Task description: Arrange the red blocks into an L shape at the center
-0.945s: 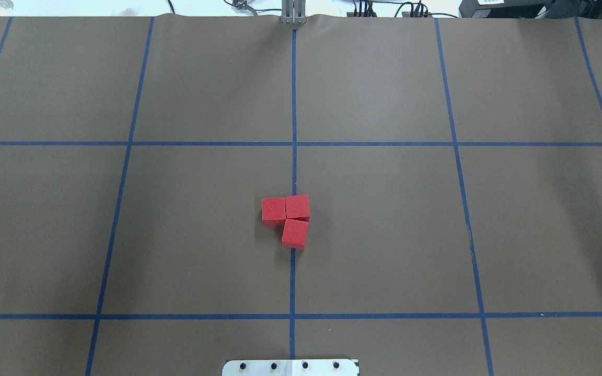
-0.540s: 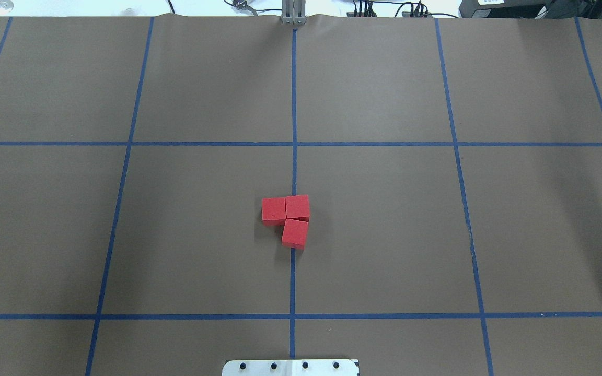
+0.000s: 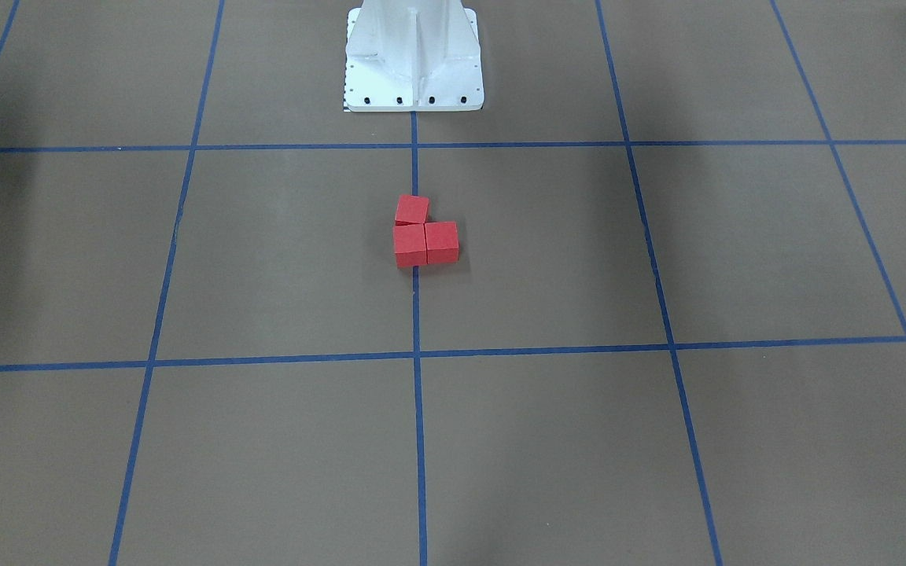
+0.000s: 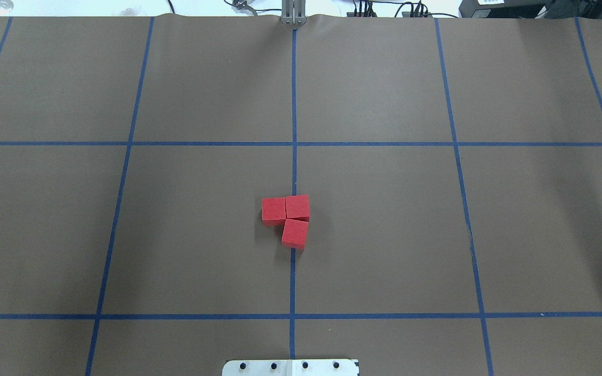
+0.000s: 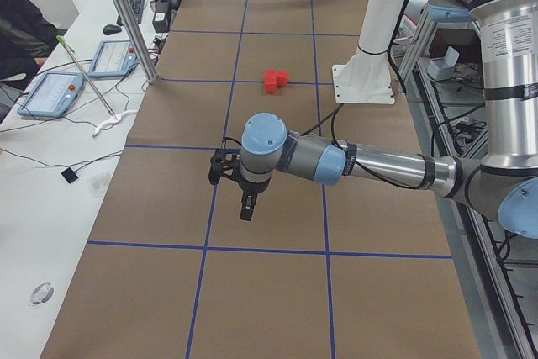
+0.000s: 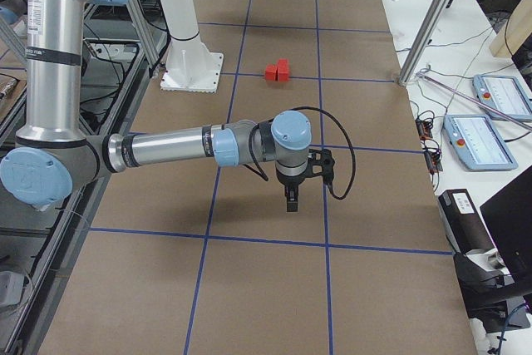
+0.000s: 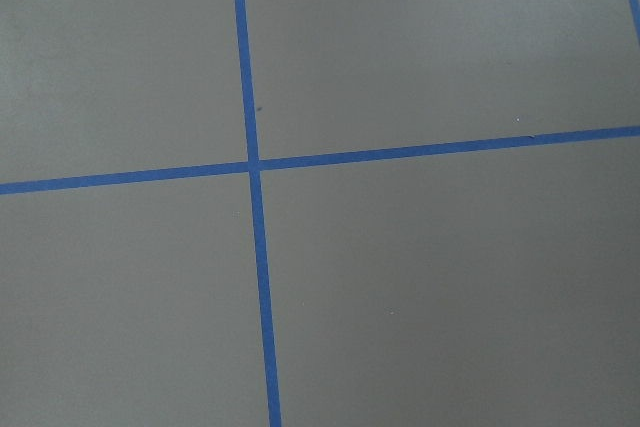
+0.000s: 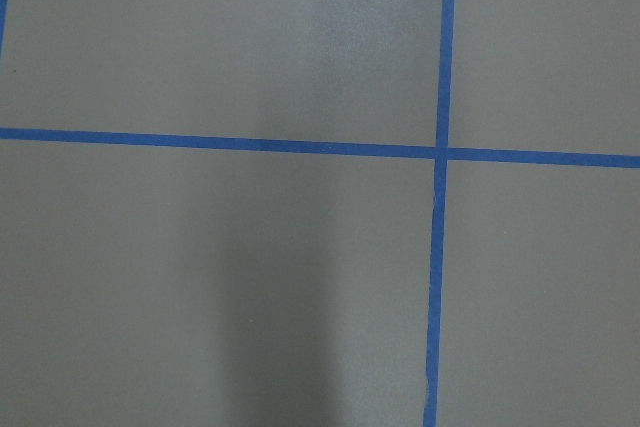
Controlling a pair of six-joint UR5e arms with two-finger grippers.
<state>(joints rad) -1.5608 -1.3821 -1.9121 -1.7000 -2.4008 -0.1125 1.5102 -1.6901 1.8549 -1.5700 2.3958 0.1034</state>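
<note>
Three red blocks sit touching in an L on the brown table, on the centre blue line: one at the left (image 4: 273, 209), one at the corner (image 4: 297, 207), one nearer the base (image 4: 294, 233). They also show in the front view (image 3: 410, 244), the left view (image 5: 275, 80) and the right view (image 6: 278, 71). My left gripper (image 5: 245, 210) hangs over the table far from the blocks, pointing down. My right gripper (image 6: 289, 201) does the same at the other end. Both show only in side views, so I cannot tell whether they are open or shut. The wrist views show only table and tape.
Blue tape lines (image 4: 293, 104) divide the table into a grid. The white robot base (image 3: 414, 55) stands near the blocks, its plate at the near edge (image 4: 290, 367). A metal post (image 5: 126, 14) and tablets (image 6: 480, 139) are along the far side.
</note>
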